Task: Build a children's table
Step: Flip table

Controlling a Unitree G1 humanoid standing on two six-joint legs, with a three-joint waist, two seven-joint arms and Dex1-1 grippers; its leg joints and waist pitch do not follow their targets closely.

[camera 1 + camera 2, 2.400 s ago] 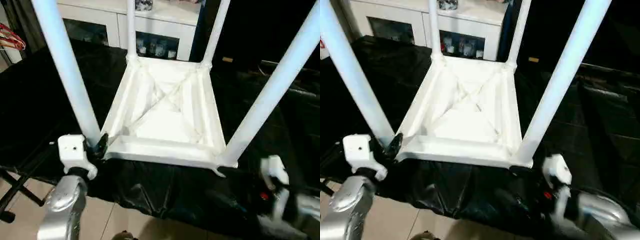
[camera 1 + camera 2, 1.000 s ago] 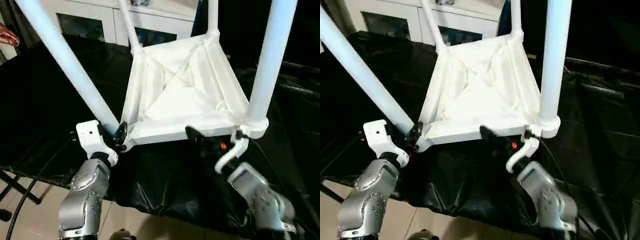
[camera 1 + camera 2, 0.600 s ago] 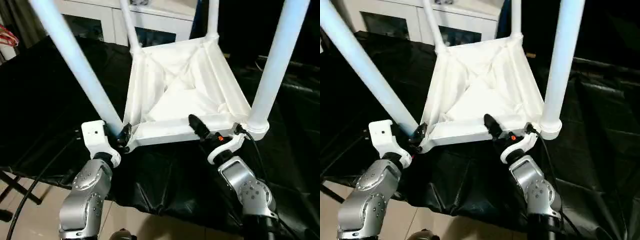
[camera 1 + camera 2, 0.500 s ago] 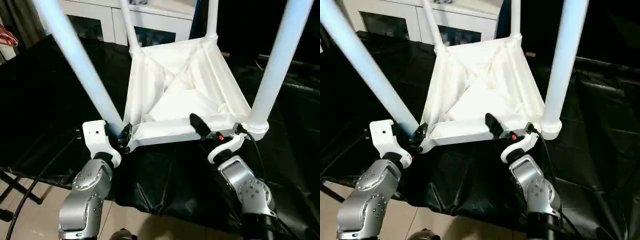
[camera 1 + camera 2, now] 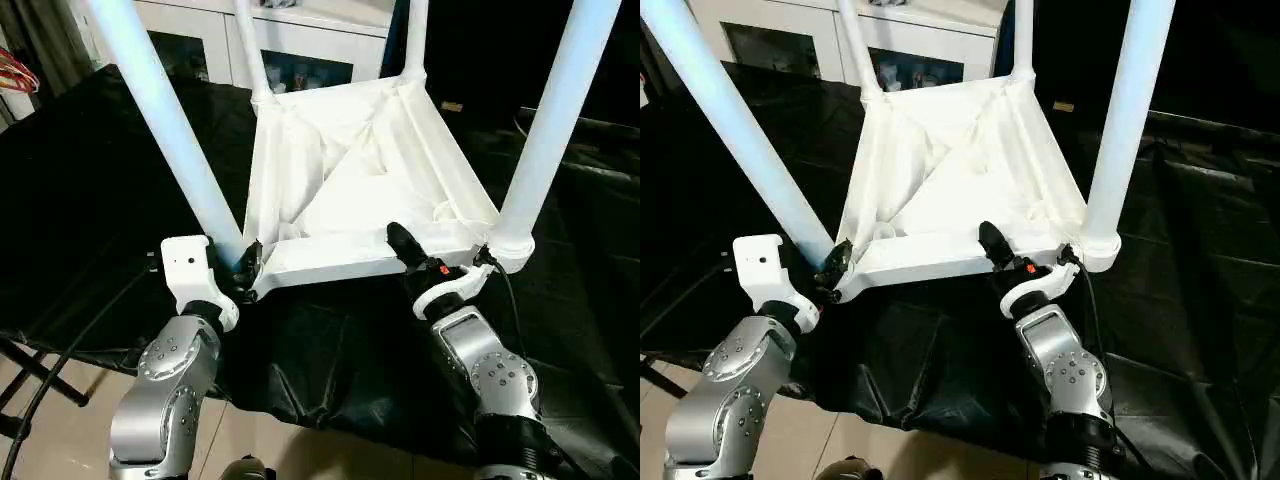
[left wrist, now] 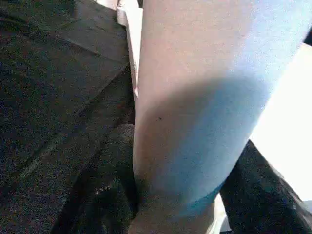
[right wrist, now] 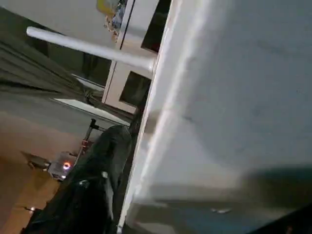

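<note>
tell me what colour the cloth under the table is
Black; the cloth under the white table shows best in the left eye view.

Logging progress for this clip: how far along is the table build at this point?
Looks nearly done: all four legs stand in the corner sockets of the upside-down table top, which lies on the black cloth. In hand: the left gripper holds the near left leg at its base, and the right gripper is at the top's near edge. Left, by my guess: turning the table upright.
</note>
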